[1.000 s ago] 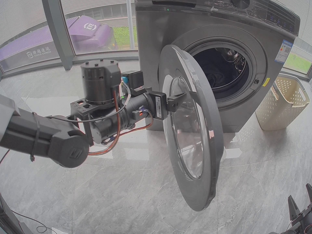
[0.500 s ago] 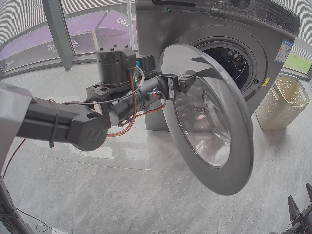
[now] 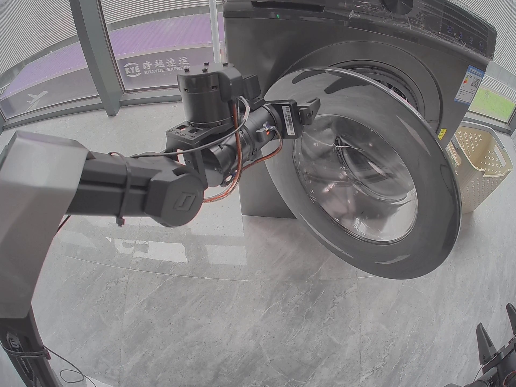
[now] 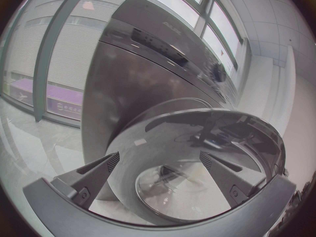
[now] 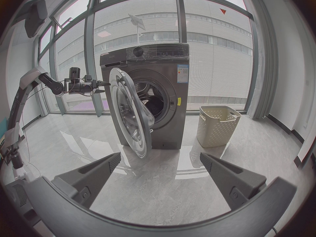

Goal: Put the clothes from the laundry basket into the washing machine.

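The left gripper (image 3: 310,110), fingers spread, sits at the top rim of the door (image 3: 430,216) of the washer (image 3: 269,44), the door standing partway shut. Dark clothes (image 5: 154,105) lie inside; the basket (image 3: 484,173) stands just beside the washer. The right gripper (image 5: 159,158), also spread, hangs well apart.

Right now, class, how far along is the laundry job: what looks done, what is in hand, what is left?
Done: dark clothes lie in the washing machine drum, and no clothes show above the basket rim. In hand: the open left tool is at the half-open door, holding nothing; the right tool is open and empty. Left: probably shutting the door.
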